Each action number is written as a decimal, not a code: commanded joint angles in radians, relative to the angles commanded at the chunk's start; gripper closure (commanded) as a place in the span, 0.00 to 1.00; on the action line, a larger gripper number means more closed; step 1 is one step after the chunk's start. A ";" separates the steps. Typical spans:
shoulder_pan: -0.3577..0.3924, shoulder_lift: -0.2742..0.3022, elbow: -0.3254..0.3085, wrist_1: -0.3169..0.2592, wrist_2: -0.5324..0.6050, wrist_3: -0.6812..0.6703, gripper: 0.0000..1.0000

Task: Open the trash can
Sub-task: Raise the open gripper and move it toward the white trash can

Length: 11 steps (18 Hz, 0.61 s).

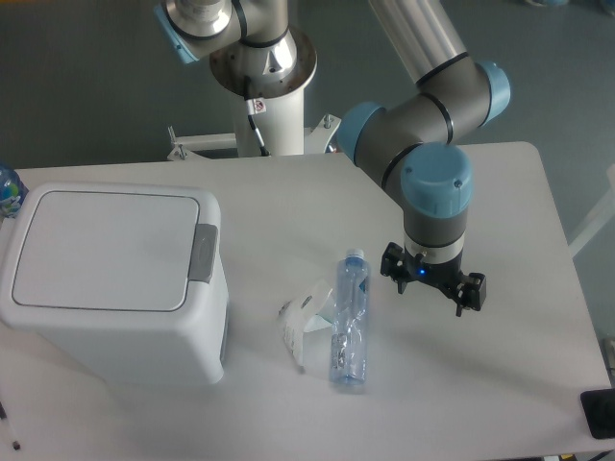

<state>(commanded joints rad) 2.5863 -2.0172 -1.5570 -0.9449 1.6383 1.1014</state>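
Your trash can (110,283) sits at the left end of the bench (519,192), lid down, with its grey push-button (203,254) at the middle of the lid's right edge, facing the arm. It is a big white box of smooth, hard plastic with rounded corners and a flat hinged lid (104,248) set in a shallow frame; you can expect it to be stiff but light for its size, so a sideways shove would likely slide it across the smooth bench top. There is nothing on it to pinch, and the glossy walls would slip anyway, so do not try to grip it: press straight down on the button, which probably releases the lid. The tool (432,280) hangs above the bench well to the right of the can, holding nothing; from this angle you cannot tell how far apart its fingers stand. Between it and the can lie a clear plastic bottle (351,322) with a blue cap, on its side, and just beside it a crumpled scrap of clear wrapper (303,322), both thin, light and easily knocked on the way across.
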 joint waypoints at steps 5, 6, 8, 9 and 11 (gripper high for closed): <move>0.000 0.003 -0.008 0.000 -0.093 -0.006 0.00; 0.000 0.012 -0.021 0.002 -0.097 -0.015 0.00; -0.003 0.047 -0.057 0.015 -0.103 -0.040 0.00; -0.006 0.067 -0.061 0.015 -0.130 -0.075 0.00; -0.009 0.080 -0.052 0.015 -0.199 -0.173 0.00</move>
<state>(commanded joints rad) 2.5771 -1.9375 -1.6092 -0.9296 1.4392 0.9286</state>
